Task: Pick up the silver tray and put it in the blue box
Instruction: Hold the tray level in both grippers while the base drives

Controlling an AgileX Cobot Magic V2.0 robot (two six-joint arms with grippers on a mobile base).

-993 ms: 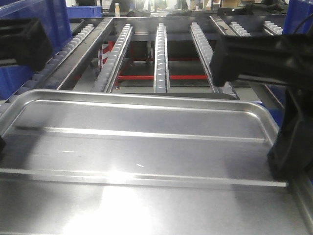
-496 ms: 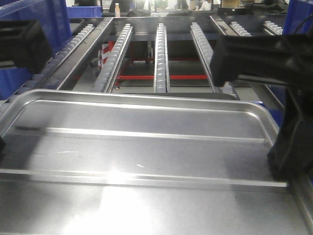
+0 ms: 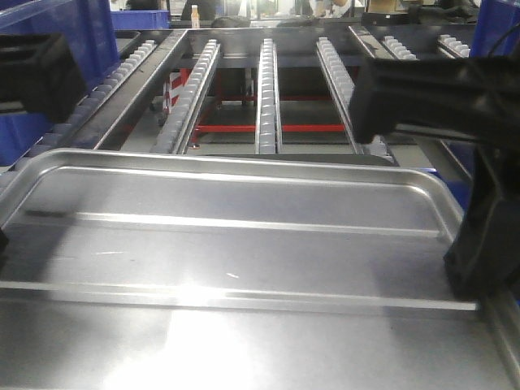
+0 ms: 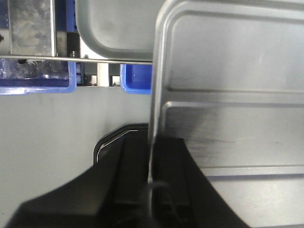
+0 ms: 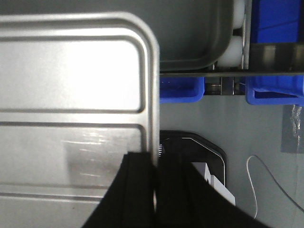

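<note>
The left pincer [image 4: 152,183] pinches the near rim of the silver tray [image 4: 228,95] at six o'clock in its wrist view, one finger on each side of the edge. The right pincer [image 5: 154,180] grips the opposite rim the same way. The tray appears to hang level between them, with bare grey floor [image 4: 47,123] showing past its edge. To carry it well, both arms should travel together at one height, so the thin rims do not slip and the sheet does not twist. Beyond the tray, at twelve o'clock in the front view, run roller rails [image 3: 268,89], and a duller grey tray [image 5: 199,33] sits by the rollers. A blue box [image 3: 97,24] stands at ten o'clock and is probably the goal.
</note>
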